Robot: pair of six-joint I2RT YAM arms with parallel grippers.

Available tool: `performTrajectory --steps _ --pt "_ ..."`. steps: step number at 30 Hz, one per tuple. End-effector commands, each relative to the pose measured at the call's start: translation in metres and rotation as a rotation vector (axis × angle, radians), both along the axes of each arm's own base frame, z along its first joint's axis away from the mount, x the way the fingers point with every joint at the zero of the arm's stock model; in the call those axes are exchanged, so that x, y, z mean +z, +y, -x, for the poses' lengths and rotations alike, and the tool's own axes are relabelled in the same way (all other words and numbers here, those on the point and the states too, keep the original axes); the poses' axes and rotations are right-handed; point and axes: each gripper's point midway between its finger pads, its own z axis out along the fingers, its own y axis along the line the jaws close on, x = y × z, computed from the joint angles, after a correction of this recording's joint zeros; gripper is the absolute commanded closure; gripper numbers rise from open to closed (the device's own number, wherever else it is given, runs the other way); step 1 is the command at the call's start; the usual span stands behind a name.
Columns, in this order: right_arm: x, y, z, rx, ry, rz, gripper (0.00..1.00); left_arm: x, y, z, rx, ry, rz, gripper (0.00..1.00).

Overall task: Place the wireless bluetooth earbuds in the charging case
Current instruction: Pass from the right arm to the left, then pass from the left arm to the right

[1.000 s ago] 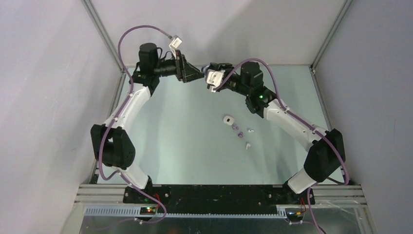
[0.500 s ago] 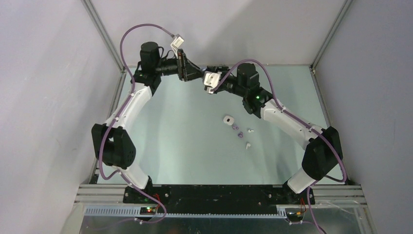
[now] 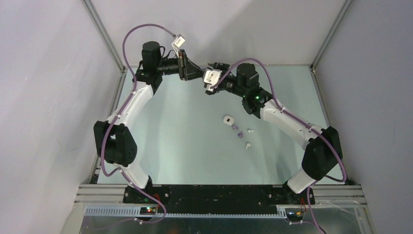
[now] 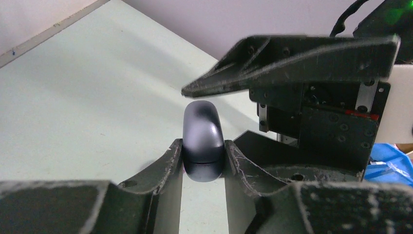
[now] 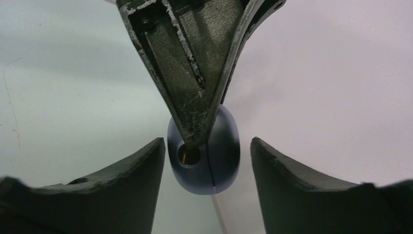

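Dark bluish-purple case (image 4: 203,139), white case (image 3: 228,120), two purple earbuds (image 3: 240,135), two white earbuds (image 3: 248,145), pale green table (image 3: 180,146)

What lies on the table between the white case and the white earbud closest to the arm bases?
Two purple earbuds lie there, roughly in line between the white case and that white earbud. The top view shows it.

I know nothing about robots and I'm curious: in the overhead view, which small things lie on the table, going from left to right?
small white rounded plastic case → two tiny purple plastic earbuds → two tiny white plastic earbuds
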Motion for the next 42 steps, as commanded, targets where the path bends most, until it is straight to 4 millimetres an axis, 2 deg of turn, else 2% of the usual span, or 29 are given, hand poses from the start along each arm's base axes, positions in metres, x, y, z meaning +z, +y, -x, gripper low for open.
performTrajectory --steps 1,2,3,4,5,6,7,8,10,13,14,17,20,23,26,29,33,42 --pt "0.034 -0.009 0.001 -0.025 0.016 -0.122 0.22 0.018 -0.004 0.008 -0.063 -0.069 0.018 0.89" --pt "0.029 -0.012 0.002 -0.016 0.051 -0.112 0.2 0.019 -0.004 0.009 -0.063 -0.08 0.015 0.9" --pt "0.034 -0.016 0.006 -0.006 0.08 -0.121 0.15 0.018 -0.003 0.009 -0.064 -0.101 0.005 0.91" --pt "0.022 -0.021 0.011 0.022 0.149 -0.087 0.14 0.016 -0.002 0.011 -0.063 -0.098 -0.005 0.91" --pt "0.029 -0.025 0.016 0.036 0.182 -0.095 0.12 0.014 -0.001 0.009 -0.063 -0.139 -0.02 0.91" --pt "0.016 -0.032 0.02 0.047 0.261 -0.063 0.11 0.01 0.0 0.012 -0.065 -0.127 -0.035 0.92" --pt "0.025 -0.036 0.024 0.051 0.29 -0.079 0.11 0.01 0.001 0.011 -0.068 -0.175 -0.051 0.93" --pt "0.016 -0.043 0.03 0.07 0.368 -0.058 0.11 0.005 0.002 0.013 -0.069 -0.159 -0.066 0.93" --pt "0.013 -0.05 0.038 0.104 0.499 -0.048 0.12 0.004 0.005 0.013 -0.07 -0.215 -0.099 0.94" --pt "0.017 -0.057 0.054 0.173 0.659 -0.018 0.14 0.002 0.01 0.015 -0.07 -0.34 -0.159 0.93" --pt "0.023 -0.056 0.053 0.217 0.675 -0.017 0.15 -0.003 0.011 0.019 -0.077 -0.341 -0.178 0.93" --pt "0.012 -0.054 0.063 0.286 0.787 0.019 0.2 -0.005 0.014 0.025 -0.1 -0.497 -0.257 0.93" --pt "0.003 -0.044 0.058 0.314 0.809 0.039 0.24 -0.015 0.016 0.039 -0.145 -0.554 -0.331 0.92" --pt "-0.003 -0.03 0.058 0.334 0.807 0.049 0.25 -0.017 0.017 0.049 -0.177 -0.631 -0.373 0.92" --pt "-0.012 -0.018 0.06 0.363 0.816 0.068 0.26 -0.022 0.016 0.053 -0.179 -0.669 -0.391 0.92" --pt "-0.024 -0.007 0.062 0.377 0.812 0.103 0.26 -0.018 0.016 0.056 -0.168 -0.713 -0.393 0.92" --pt "-0.033 0.0 0.06 0.371 0.809 0.117 0.27 -0.019 0.016 0.058 -0.174 -0.726 -0.401 0.93" --pt "-0.028 0.006 0.057 0.374 0.777 0.089 0.43 -0.02 0.015 0.055 -0.177 -0.717 -0.408 0.93"
